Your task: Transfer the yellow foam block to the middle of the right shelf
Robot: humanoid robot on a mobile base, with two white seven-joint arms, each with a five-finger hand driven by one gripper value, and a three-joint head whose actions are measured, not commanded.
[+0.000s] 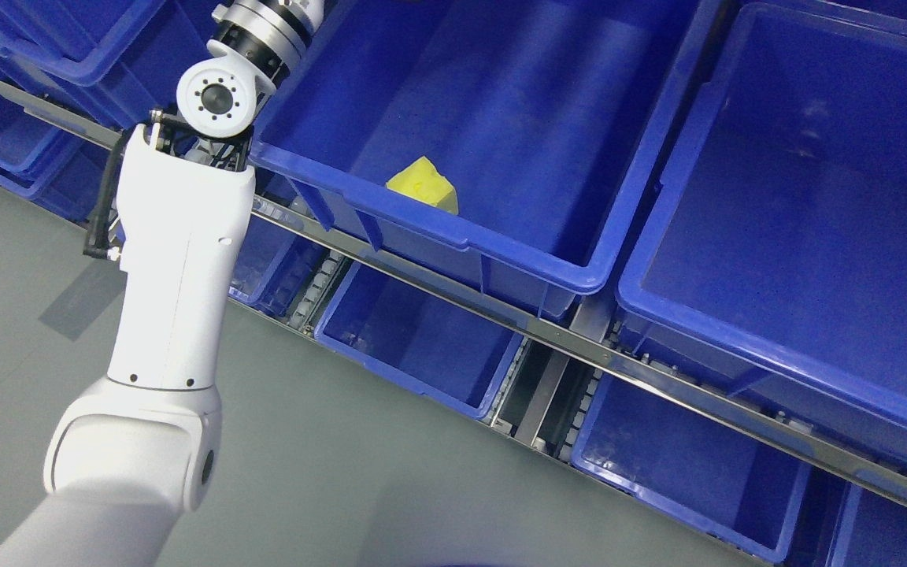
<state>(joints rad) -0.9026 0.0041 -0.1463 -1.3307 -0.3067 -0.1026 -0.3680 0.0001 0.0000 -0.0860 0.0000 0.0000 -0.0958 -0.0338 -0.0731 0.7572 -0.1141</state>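
The left arm [174,260] enters from the lower left and rises past the edge of the shelving, its wrist joint reaching the top border of the frame; the hand itself lies beyond that border, so whether its fingers are spread, pressed together or pinching anything cannot be told. The right arm is not in view. To the right of the wrist stands a large blue bin [453,236], and the yellow foam block [422,184] lies on its floor close to the near wall, well clear of the arm and touched by nothing. The block is wedge-shaped; its long axis appears to run from upper left to lower right, roughly parallel to the bin's near rim, with the blunter cut face turned toward the lower right. Further right is a second large bin [800,236], holding a small dark object partly cut off by the frame's right edge. In judgement, either the block awaits pick-up or it has just been set down; the picture does not settle which bin counts as the right shelf's middle. If pick-up remains, the next move calls for the hand to descend into the bin and close across the block's short sides.
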